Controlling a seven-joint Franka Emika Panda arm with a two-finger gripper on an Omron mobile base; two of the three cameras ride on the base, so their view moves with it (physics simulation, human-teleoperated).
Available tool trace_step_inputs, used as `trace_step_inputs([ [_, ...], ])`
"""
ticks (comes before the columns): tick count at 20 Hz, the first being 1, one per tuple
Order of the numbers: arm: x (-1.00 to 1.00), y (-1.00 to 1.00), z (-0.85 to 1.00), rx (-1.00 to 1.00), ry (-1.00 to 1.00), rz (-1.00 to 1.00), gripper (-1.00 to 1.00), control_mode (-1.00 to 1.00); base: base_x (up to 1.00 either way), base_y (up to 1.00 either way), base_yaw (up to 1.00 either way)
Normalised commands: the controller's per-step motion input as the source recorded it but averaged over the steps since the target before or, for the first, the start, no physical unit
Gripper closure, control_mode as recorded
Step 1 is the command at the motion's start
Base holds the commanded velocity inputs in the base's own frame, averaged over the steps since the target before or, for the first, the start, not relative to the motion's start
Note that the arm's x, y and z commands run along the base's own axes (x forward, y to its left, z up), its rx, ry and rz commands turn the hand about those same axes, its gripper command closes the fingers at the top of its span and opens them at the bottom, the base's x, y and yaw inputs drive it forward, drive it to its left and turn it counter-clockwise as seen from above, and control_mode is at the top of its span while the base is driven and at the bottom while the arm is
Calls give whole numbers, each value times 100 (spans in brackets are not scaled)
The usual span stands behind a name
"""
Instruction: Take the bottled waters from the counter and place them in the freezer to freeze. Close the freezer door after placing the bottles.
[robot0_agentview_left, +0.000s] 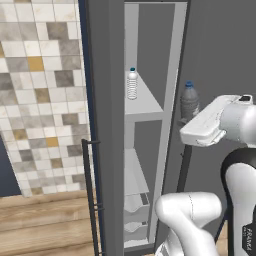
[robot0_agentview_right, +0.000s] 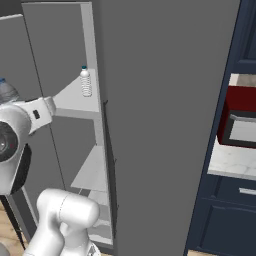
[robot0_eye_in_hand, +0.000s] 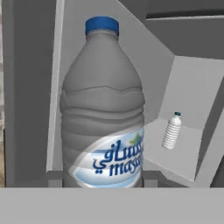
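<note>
My claw (robot0_eye_in_hand: 103, 186) is clamped on the smoky grey plastic bottle with a blue cap (robot0_eye_in_hand: 103, 109) outside the tall grey freezer (robot0_agentview_left: 150, 125), at three o'clock of the shelved clear ribbed bottle (robot0_agentview_left: 132, 83), and I fear clipping the door frame or toppling that one.

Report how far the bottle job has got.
Done: the ribbed bottle stands on a freezer shelf. In hand: the grey bottle, held in the gripper at the freezer opening. Left: set it inside, then shut the open door.
</note>
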Motion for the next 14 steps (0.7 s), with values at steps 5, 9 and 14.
trace_step_inputs([
  [5,13,11,-30,21,1,-61,100,-100,0,0,0],
  [9,9,0,-31,32,0,-54,100,-100,0,0,0],
  [14,19,0,-20,18,-1,-31,100,-100,0,0,0],
])
